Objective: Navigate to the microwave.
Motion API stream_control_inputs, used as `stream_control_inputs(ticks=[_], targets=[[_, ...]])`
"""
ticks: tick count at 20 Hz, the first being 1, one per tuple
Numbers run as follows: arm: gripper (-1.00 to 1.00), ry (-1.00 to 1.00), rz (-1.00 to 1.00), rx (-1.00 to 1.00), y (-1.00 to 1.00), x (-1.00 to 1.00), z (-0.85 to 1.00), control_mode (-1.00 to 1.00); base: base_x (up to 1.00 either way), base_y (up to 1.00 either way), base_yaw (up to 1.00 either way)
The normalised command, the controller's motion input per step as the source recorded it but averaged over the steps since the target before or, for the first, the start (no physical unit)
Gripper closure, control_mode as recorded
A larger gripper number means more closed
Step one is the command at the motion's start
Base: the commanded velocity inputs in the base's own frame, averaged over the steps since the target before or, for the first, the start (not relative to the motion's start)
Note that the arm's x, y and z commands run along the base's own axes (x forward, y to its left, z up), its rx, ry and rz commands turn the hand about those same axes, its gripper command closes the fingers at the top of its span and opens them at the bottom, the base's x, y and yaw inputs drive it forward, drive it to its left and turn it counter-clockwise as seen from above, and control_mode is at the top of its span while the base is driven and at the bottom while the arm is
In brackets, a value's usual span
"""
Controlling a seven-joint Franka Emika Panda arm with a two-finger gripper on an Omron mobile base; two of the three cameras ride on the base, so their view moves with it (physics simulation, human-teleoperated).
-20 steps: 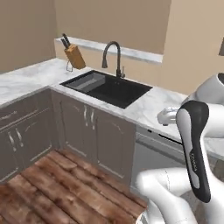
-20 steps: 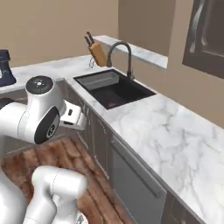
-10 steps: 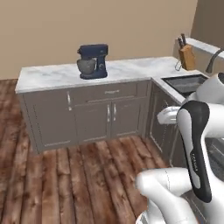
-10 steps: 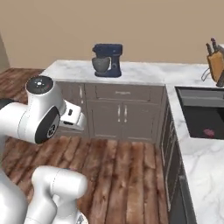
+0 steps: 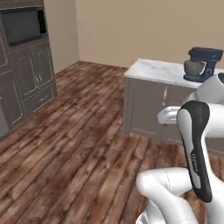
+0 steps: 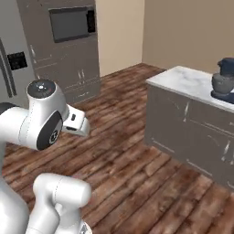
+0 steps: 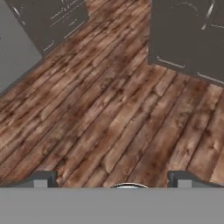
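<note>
The microwave (image 5: 22, 26) is a dark built-in unit set high in a tall wall of dark cabinets, at the upper left of the left base view. In the right base view the microwave (image 6: 69, 23) sits at the top, left of centre, across a stretch of wooden floor. My gripper (image 7: 111, 180) points down at the floorboards; its two dark fingertips (image 7: 41, 179) stand wide apart, open, with nothing between them. The arm is folded close over the base.
A marble-topped counter (image 5: 162, 72) with grey cabinet fronts (image 6: 183, 123) stands to the right, carrying a blue stand mixer (image 5: 201, 63). A steel fridge (image 6: 13, 59) stands left of the microwave cabinets. Wooden floor (image 5: 74, 131) stretches between the base and the cabinet wall.
The whole picture has swung left as the base turned: sink and knife block have left the views, the mixer counter slid right, and the microwave wall has come into sight. The arm keeps its pose.
</note>
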Motion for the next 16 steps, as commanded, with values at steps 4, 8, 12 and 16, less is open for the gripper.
stream_control_inputs(ticks=[4, 8, 12, 16], targets=[[-1.00, 0.00, 0.00, 0.00, 0.00, 0.00, 0.00, 1.00, 0.44, 0.00, 1.00], [-1.00, 0.00, 0.00, 0.00, 0.00, 0.00, 0.00, 1.00, 0.81, 0.00, 0.93], [-1.00, 0.00, 0.00, 0.00, 0.00, 0.00, 0.00, 1.00, 0.76, 0.00, 0.94], [-1.00, 0.00, 0.00, 0.00, 0.00, 0.00, 0.00, 1.00, 0.67, -0.01, 0.94]])
